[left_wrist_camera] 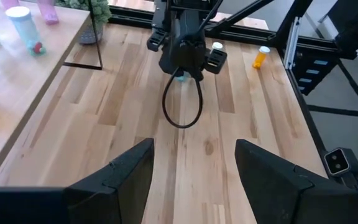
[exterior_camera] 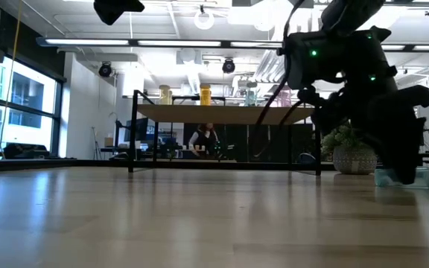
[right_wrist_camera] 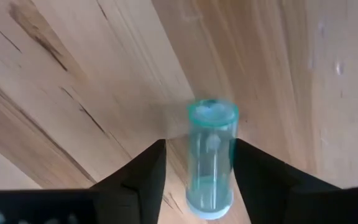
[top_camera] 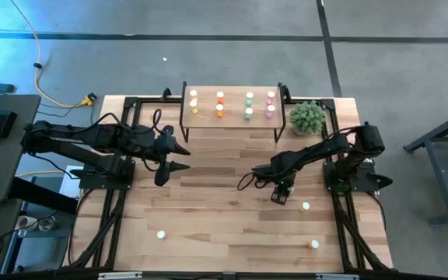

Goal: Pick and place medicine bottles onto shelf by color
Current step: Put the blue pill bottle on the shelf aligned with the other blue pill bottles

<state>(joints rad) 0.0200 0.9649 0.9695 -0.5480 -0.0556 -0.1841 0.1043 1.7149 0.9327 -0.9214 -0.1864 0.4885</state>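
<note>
1. Right gripper [right_wrist_camera: 194,171] is low over the table [top_camera: 208,210], dark fingers narrowly straddling a clear green bottle [right_wrist_camera: 211,155]; contact w/ the bottle can't be confirmed.
2. Bottle: smooth translucent cylinder lying on its side on grainy light wood; both ends in view.
3. Left gripper [top_camera: 183,158] hangs half open, nothing in it, left of centre.
4. Shelf [top_camera: 232,118]: pale board, thin black legs, w/ eight bottles in four colour columns.
5. Loose bottles lie near the front edge; colours hard to make out.

Right hand [top_camera: 280,194] lowered, fingers spread (left hand [top_camera: 179,155] waits, parted).
</note>
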